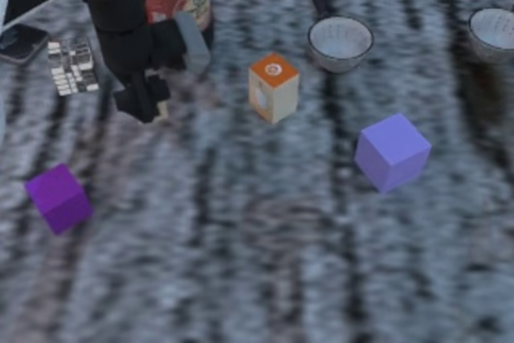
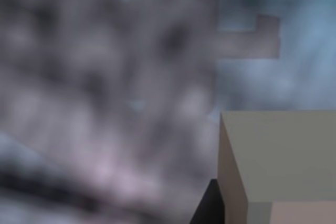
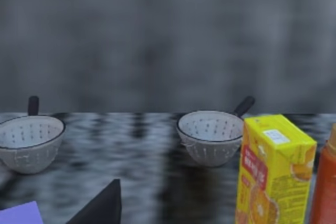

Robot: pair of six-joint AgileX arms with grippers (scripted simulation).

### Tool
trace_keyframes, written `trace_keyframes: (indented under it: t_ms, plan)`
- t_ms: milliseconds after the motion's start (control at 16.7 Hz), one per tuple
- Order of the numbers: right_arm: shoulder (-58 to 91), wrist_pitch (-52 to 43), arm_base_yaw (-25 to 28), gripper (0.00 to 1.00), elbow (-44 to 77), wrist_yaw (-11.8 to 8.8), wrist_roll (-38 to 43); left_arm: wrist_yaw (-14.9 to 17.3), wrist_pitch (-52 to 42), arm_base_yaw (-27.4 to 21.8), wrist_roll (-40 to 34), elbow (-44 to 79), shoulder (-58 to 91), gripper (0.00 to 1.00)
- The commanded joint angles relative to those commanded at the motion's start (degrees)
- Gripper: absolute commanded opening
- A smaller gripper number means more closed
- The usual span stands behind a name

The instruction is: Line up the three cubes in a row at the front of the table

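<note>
Left gripper [image 1: 144, 106] — lowered over the small cream cube [image 2: 278, 163] at table [image 1: 241, 279] back-left, apparently for pickup; finger opening could not be told. 2 cubes unaligned: purple cube [image 1: 59, 197] left, lavender-blue cube [image 1: 392, 151] right. Right arm out of top view.

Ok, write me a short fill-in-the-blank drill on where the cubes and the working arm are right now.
1. The left gripper is down over the small ____ cube.
2. The deep purple cube lies at the table's ____ side in the top view.
3. The cream box with orange top stands between the left gripper and the ____ cube.

Missing words: cream; left; lavender-blue
</note>
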Motion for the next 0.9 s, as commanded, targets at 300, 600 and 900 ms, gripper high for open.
trace_keyframes:
  t_ms: [300,600,900]
  plan:
    - [0.0,0.0,0.0,1.0,0.0,0.0,0.0,-0.1,-0.13,-6.45,-3.2,-0.17,-0.7,0.0]
    - [0.0,0.0,0.0,1.0,0.0,0.0,0.0,-0.31,-0.61,-22.54,-11.44,-1.79,-2.61,0.0]
    - [0.0,0.0,0.0,1.0,0.0,0.0,0.0,-0.41,-0.87,-37.03,-18.73,-3.34,-4.6,0.0]
